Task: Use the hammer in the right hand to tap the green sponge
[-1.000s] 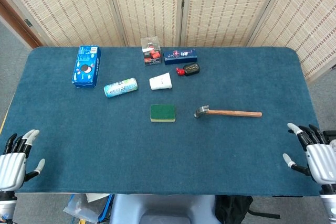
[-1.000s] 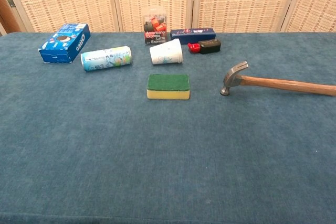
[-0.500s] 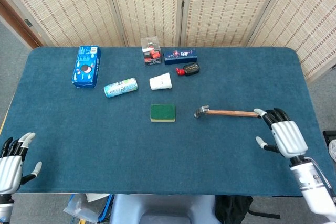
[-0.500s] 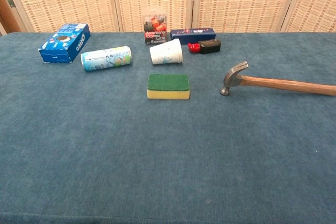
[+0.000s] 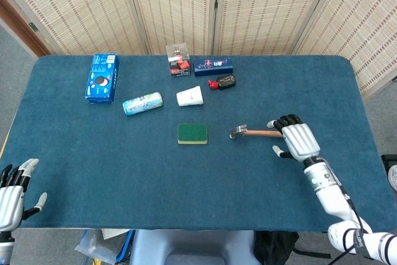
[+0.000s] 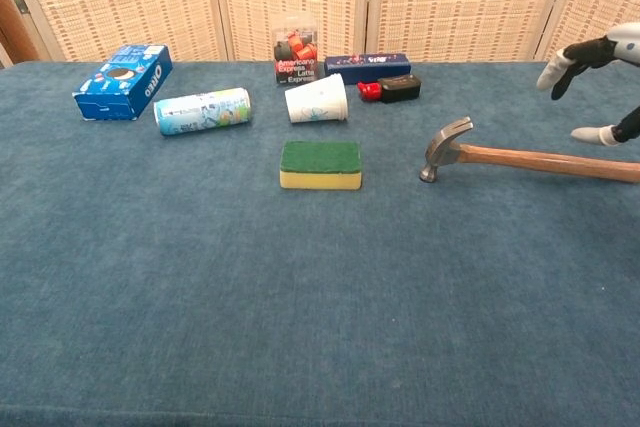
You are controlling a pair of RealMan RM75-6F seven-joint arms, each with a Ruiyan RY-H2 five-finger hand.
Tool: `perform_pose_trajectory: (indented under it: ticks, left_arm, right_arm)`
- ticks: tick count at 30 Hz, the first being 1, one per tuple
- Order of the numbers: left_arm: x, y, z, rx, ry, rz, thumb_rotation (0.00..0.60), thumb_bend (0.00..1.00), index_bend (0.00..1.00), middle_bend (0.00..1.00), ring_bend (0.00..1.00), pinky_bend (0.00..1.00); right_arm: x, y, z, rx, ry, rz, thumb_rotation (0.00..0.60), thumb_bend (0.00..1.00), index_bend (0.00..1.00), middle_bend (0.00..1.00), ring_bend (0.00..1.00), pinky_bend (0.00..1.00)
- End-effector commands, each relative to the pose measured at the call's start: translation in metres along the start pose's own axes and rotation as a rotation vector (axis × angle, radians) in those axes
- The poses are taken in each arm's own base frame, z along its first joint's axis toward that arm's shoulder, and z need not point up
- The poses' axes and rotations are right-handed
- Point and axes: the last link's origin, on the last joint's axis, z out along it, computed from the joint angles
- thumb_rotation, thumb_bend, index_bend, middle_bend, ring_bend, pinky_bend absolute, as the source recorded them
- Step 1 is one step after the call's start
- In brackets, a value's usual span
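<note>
The green sponge, green on top and yellow below, lies flat at the middle of the blue table. To its right lies the hammer, steel head toward the sponge and wooden handle pointing right. My right hand hovers over the handle's far part with fingers spread, holding nothing; in the chest view its fingers sit above the handle, clear of it. My left hand is open at the table's near left corner, far from both objects.
Along the back of the blue table stand a blue Oreo box, a lying can, a tipped white paper cup, a small coffee packet, a dark blue box and a red-and-black item.
My right hand has moved from the near right table edge leftward and forward, now over the hammer's handle. The left hand has slid slightly lower. Hammer and sponge have not moved.
</note>
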Motion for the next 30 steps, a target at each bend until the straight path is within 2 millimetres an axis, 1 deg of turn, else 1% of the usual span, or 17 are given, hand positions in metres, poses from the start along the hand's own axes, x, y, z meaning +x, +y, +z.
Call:
perform_pose_trajectory:
  ticks: [1,6,12,23,30]
  left_arm:
    - [0.0,0.0,0.0,0.0,0.0,0.001,0.6,0.32,0.09,0.13,0.13,0.04]
    - [0.0,0.0,0.0,0.002,0.0,-0.001,0.6,0.32,0.09,0.13,0.13,0.04]
    - [-0.001,0.0,-0.001,0.002,-0.007,0.002,0.6,0.32,0.09,0.13,0.13,0.04]
    - [-0.002,0.0,0.0,0.007,-0.011,0.002,0.6,0.32,0.09,0.13,0.13,0.04]
    - [-0.003,-0.001,0.0,0.013,-0.016,0.001,0.6,0.32,0.09,0.13,0.13,0.04]
  right_arm:
    - [-0.006,-0.004,0.017,-0.002,-0.021,-0.007,0.6,0.28,0.27,0.32,0.17,0.12]
    - [-0.016,-0.007,0.037,-0.008,-0.043,-0.021,0.6,0.28,0.27,0.32,0.17,0.12]
    - [-0.029,-0.008,0.054,-0.012,-0.075,-0.038,0.6,0.28,0.27,0.32,0.17,0.12]
    - [-0.051,-0.01,0.074,-0.021,-0.112,-0.054,0.6,0.28,0.27,0.32,0.17,0.12]
    - [-0.061,-0.012,0.082,-0.021,-0.131,-0.059,0.6,0.3,0.28,0.32,0.17,0.12]
